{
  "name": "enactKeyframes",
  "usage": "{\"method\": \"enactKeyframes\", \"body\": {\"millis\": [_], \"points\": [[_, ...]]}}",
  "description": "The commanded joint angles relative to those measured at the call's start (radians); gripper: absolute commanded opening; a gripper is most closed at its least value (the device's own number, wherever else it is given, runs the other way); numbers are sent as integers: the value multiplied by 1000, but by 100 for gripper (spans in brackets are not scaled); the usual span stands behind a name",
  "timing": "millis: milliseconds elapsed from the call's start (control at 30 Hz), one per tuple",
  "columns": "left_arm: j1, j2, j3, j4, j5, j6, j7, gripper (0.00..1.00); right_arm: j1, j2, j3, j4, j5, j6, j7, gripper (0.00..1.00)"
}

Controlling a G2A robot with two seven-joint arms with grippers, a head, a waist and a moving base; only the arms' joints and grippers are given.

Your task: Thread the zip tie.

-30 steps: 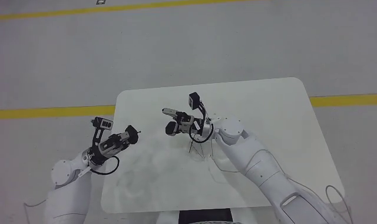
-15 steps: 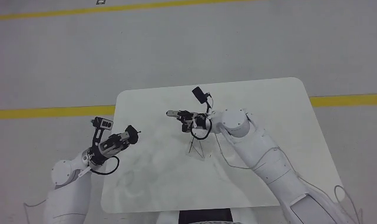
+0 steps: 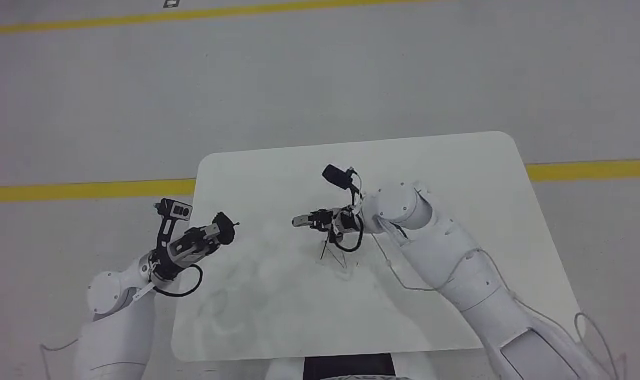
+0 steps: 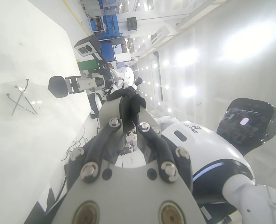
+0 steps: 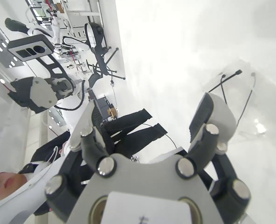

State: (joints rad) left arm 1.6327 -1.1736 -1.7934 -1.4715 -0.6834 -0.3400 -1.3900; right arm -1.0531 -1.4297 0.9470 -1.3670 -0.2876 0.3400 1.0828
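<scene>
Near table edge (image 3: 198,205) | left hand (image 3: 222,227) clenched; zip ties (image 3: 333,249) near released right hand (image 3: 302,220)

White rounded table (image 3: 460,180), thin black zip ties (image 3: 332,252) lying crossed near its middle

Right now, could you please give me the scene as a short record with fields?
Surface: white table
Task items: black zip ties, crossed in a loose pile, lying near the table's middle
Right arm: right gripper open and empty, close beside the pile, not touching it
Left arm: left gripper shut, a black zip tie held in it, near the table's edge on its own side, well apart from the pile
Task state: a tie is in the left gripper; threading not yet begun
</scene>
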Motion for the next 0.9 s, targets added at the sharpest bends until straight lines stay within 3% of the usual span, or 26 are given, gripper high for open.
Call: {"method": "enactKeyframes", "body": {"millis": [0,333,533,700,867], "points": [[0,0,0,0,0,0,0,0,0,0,0,0,0,0,2,100],[0,0,0,0,0,0,0,0,-73,2,4,-9,-44,0,-139,100],[0,0,0,0,0,0,0,0,-102,-1,22,10,-134,0,-135,100],[0,0,0,0,0,0,0,0,-139,-9,60,-36,-189,0,-69,100],[0,0,0,0,0,0,0,0,-139,-9,60,-36,-189,0,-69,100]]}}
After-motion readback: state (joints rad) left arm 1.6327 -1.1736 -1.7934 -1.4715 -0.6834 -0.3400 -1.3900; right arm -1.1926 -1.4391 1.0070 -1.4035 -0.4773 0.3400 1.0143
